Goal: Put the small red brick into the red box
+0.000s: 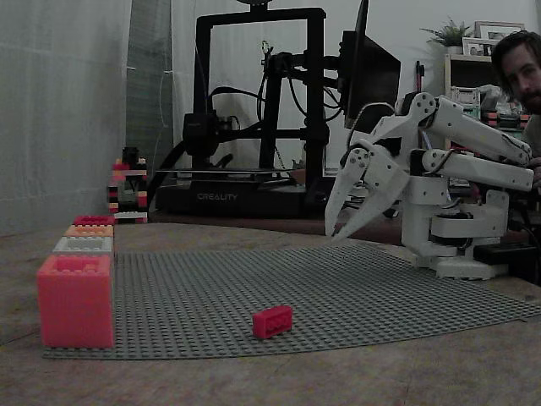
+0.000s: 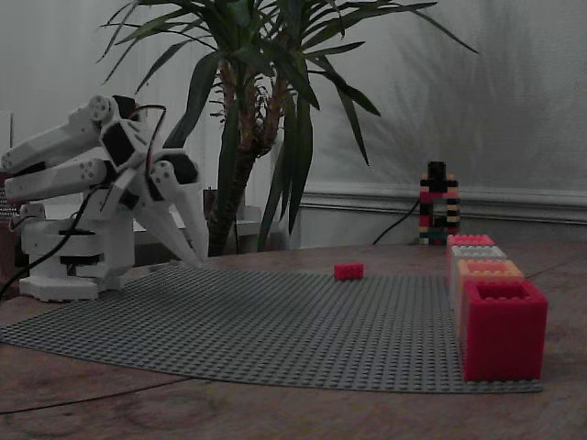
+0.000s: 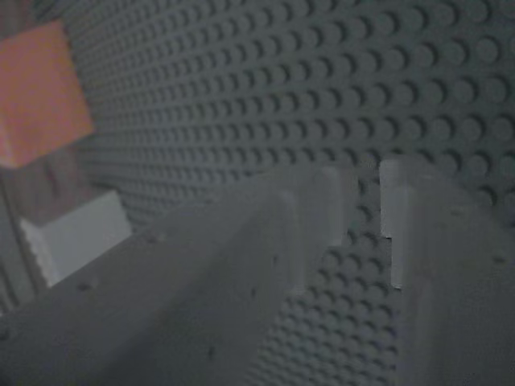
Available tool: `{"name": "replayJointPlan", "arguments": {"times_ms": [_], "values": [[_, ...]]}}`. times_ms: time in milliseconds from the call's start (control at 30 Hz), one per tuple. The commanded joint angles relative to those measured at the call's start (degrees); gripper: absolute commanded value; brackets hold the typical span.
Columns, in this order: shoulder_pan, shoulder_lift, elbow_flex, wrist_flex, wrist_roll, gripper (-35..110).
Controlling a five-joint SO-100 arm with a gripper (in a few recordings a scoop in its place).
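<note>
Small red brick [image 1: 272, 321] lies flat on the grey studded baseplate [image 1: 355, 296], near the front edge in a fixed view; in the other fixed view it sits mid-plate toward the back [image 2: 348, 270]. Nothing touching it.

White arm w/ pincer [image 1: 340, 228] is folded low at the right of a fixed view, tips pointing down and hovering just above the plate's far edge — well apart from the brick. Other fixed view has the pincer [image 2: 194, 257] at left, fingers angled down. Fingers spread a little, narrow gap at the tips, nothing between them; wrist view shows the two pale fingers [image 3: 265, 265] over bare studs w/ a slot of plate visible between.

Row of boxes along one plate edge: red box [image 2: 503, 330] is the nearest one in that fixed view, open top, studded rim. Behind it an orange box [image 2: 488, 270], then a white/grey box [image 2: 477, 251], then another reddish one at the far end. In the other fixed view the row is at left, red box [image 1: 74, 300] up front.

Brick and red box well apart – brick not in any box
</note>
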Motion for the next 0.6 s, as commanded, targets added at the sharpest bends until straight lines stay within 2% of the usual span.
{"name": "replayJointPlan", "arguments": {"times_ms": [0,100,333,567], "values": [[-0.9,-5.6,-1.3,-5.6,-3.1,0],[-1.8,-16.3,-7.0,-14.2,-10.5,0],[-10.1,-41.6,-24.9,-28.0,-41.1,1],[-19.2,-66.6,-43.2,-30.1,-57.7,4]]}}
